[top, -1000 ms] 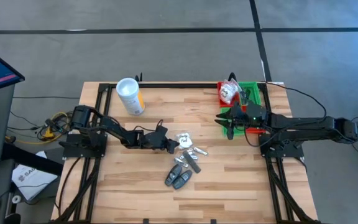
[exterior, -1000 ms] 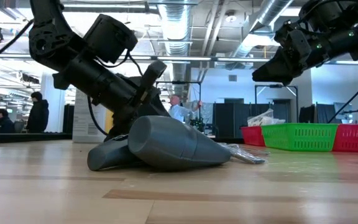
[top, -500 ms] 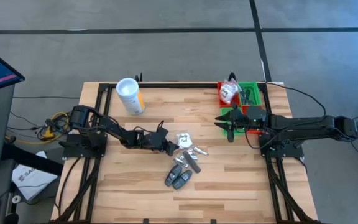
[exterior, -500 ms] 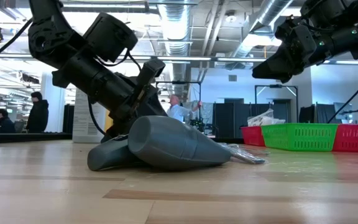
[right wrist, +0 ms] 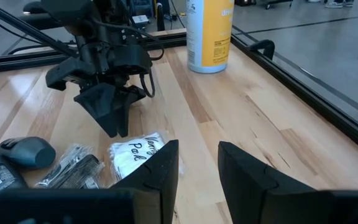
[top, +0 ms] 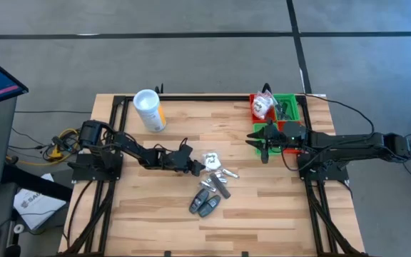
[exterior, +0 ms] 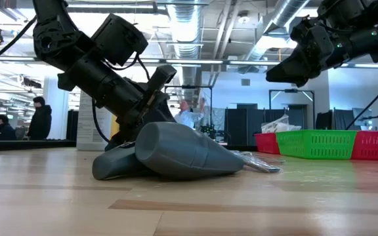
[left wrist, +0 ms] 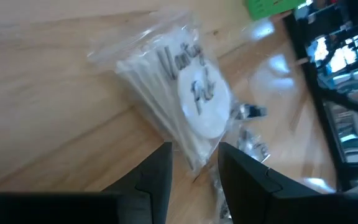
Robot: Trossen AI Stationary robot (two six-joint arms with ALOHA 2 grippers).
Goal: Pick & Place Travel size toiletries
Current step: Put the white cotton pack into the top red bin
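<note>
The clear-wrapped white packet (left wrist: 179,99) with handwritten lettering lies flat on the light wooden table (top: 134,214), amid the scattered toiletries. The left gripper (top: 200,168) is lowered just beside this packet, its dark fingers (left wrist: 151,177) slightly spread, nothing pinched. The right gripper (top: 262,151) is held raised, well apart from the packet, near the green and red plastic bins (top: 288,107), narrowly parted and empty. Dark grey tubes (top: 204,204) lie near the packet.

Bright, even overhead light; motion-blurred left wrist view with glare on the clear-wrapped packet (left wrist: 185,99).
</note>
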